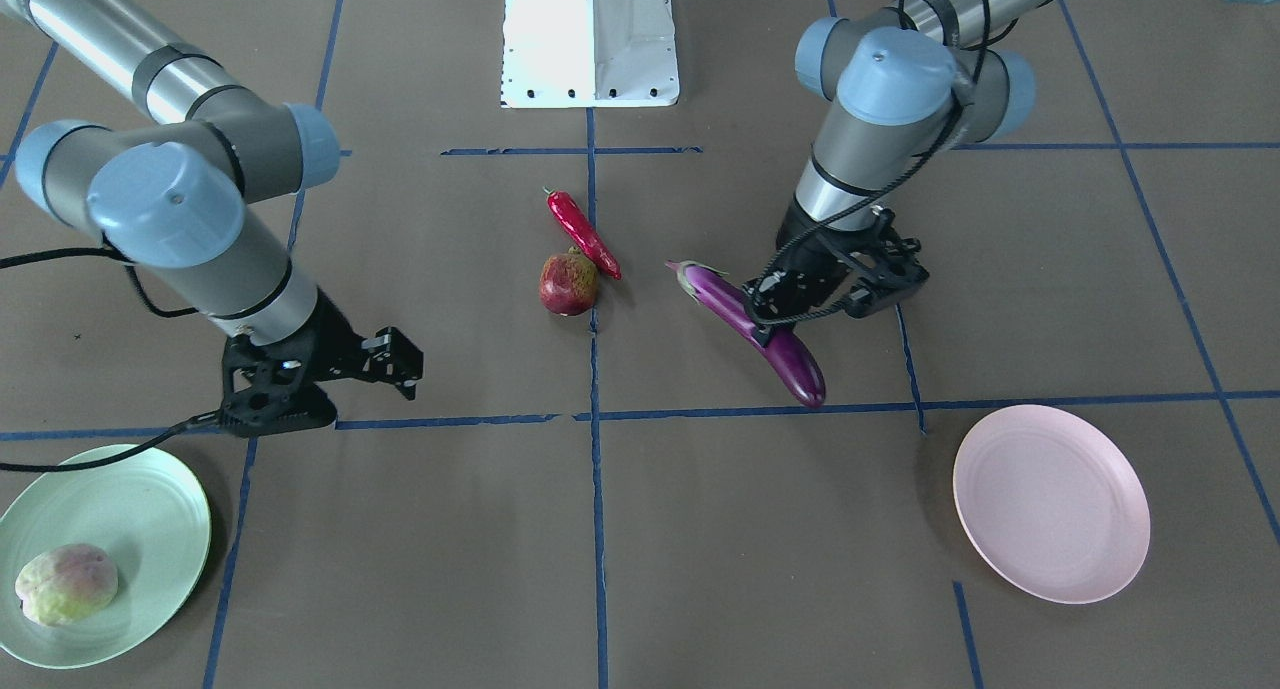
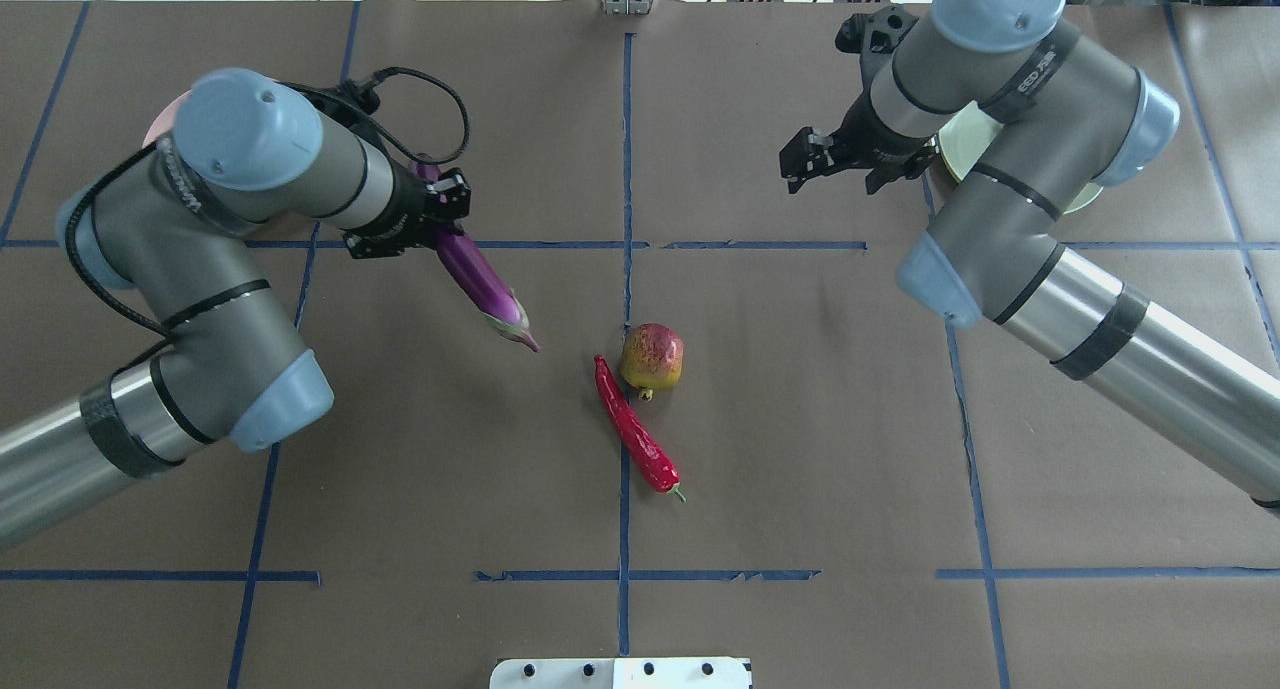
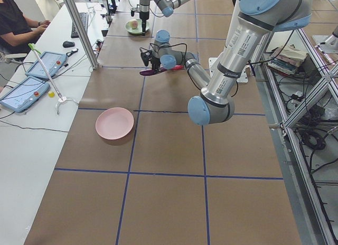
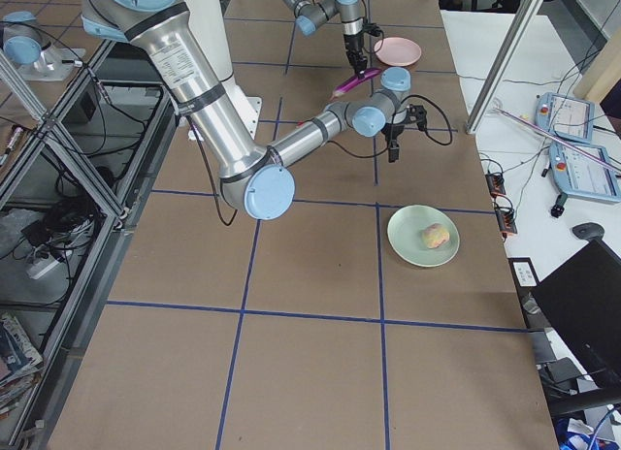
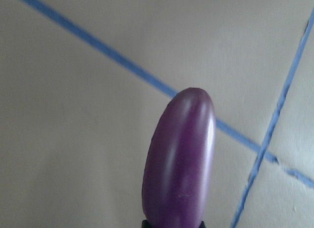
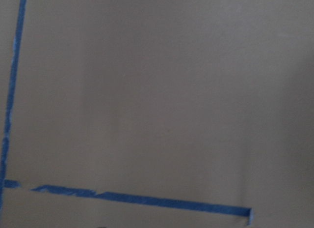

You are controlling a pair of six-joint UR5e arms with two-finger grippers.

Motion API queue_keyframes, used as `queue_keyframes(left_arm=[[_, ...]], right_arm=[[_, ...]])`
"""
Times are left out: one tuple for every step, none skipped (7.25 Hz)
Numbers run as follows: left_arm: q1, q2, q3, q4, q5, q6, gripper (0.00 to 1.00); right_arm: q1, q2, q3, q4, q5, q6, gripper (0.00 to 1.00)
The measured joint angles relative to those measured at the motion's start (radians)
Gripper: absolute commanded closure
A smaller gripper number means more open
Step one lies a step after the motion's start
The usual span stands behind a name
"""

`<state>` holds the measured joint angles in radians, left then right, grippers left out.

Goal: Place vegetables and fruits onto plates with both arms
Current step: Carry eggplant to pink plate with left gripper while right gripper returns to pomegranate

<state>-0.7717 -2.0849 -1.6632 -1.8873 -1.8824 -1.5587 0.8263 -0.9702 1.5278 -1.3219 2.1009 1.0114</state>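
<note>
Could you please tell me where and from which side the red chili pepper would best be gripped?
Probably from straight above, at the stem-side half, gripping across its slim width. The chili pepper lies flat, and its pointed end sits close beside the pomegranate, leaving the stem half free.

Glossy purple eggplant, shiny red chili and mottled red-brown fruit stand out on brown table paper gridded with blue tape. The mint green plate carries a green-pink fruit; the pink plate is plain.
</note>
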Motion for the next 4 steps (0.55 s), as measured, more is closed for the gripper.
queue_keyframes(left_arm=[[-0.074, 0.018, 0.045, 0.001, -0.002, 0.098, 0.99], [-0.142, 0.028, 0.103, 0.0, -0.004, 0.182, 0.99], [-0.207, 0.032, 0.161, 0.0, -0.004, 0.256, 0.99], [-0.272, 0.036, 0.207, -0.001, -0.004, 0.327, 0.98]], right_arm=[[-0.068, 0.008, 0.038, -0.003, -0.023, 0.123, 0.0], [-0.132, 0.02, 0.06, -0.006, -0.044, 0.234, 0.0], [-0.192, 0.041, 0.066, -0.021, -0.069, 0.338, 0.0], [-0.24, 0.072, 0.064, -0.069, -0.099, 0.417, 0.0]])
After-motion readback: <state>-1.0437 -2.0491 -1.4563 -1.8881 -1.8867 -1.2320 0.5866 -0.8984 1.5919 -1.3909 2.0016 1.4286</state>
